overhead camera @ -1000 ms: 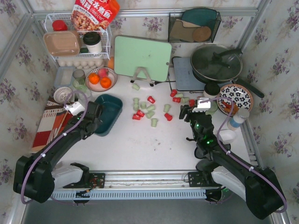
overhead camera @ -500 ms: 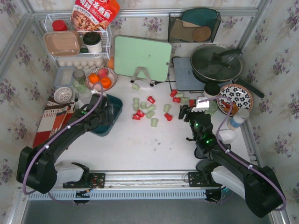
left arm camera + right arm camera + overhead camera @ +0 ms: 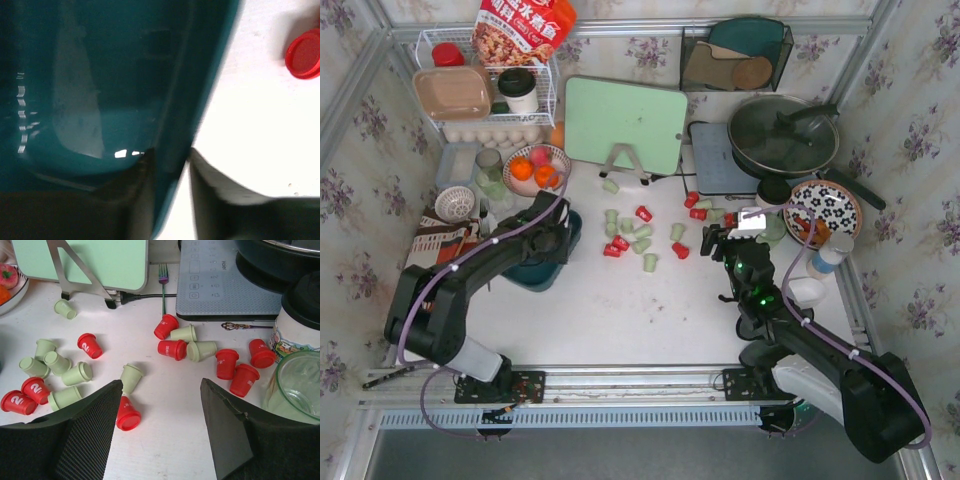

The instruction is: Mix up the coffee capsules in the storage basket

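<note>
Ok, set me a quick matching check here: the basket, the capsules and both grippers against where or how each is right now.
1. storage basket
2. coffee capsules
3. left gripper
4. right gripper

a. open, holding nothing
b. scattered on the white table
c. fingers astride the basket's wall
d. dark teal, no capsules seen inside

Pairs: 1-d, 2-b, 3-c, 4-a

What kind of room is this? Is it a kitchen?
Probably a kitchen counter, maybe a pretend one set up for the robot. There is a lidded pan by a cooktop, a green cutting board on a stand and a fruit bowl.
</note>
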